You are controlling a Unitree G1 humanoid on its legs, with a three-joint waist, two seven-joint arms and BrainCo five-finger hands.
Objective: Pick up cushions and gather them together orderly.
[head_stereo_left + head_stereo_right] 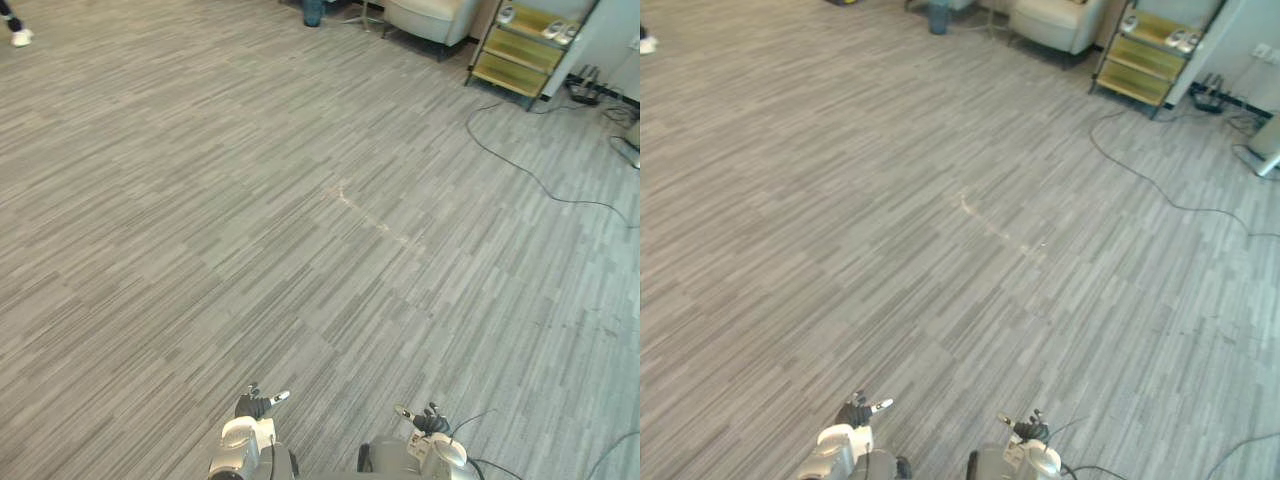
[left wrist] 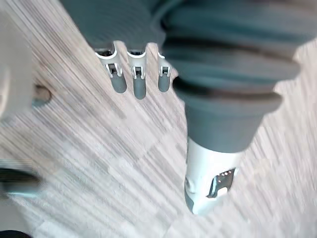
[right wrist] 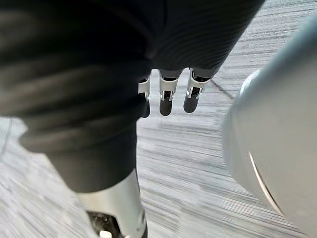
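Grey striped carpet floor (image 1: 300,220) stretches ahead with no cushion lying on it. My left hand (image 1: 258,404) hangs low at the bottom of the eye views, fingers straight and relaxed, holding nothing. My right hand (image 1: 428,420) hangs beside it at the lower right, also relaxed and holding nothing. In the left wrist view the left hand's fingers (image 2: 139,79) point straight at the carpet, thumb (image 2: 210,183) apart. In the right wrist view the right hand's fingers (image 3: 167,96) are straight above the carpet.
A light armchair (image 1: 430,18) stands at the far back. To its right is a yellow-green shelf rack (image 1: 525,50). A dark cable (image 1: 530,175) snakes over the floor at the right, near a power strip (image 1: 585,90). A person's shoe (image 1: 20,37) shows at the far left.
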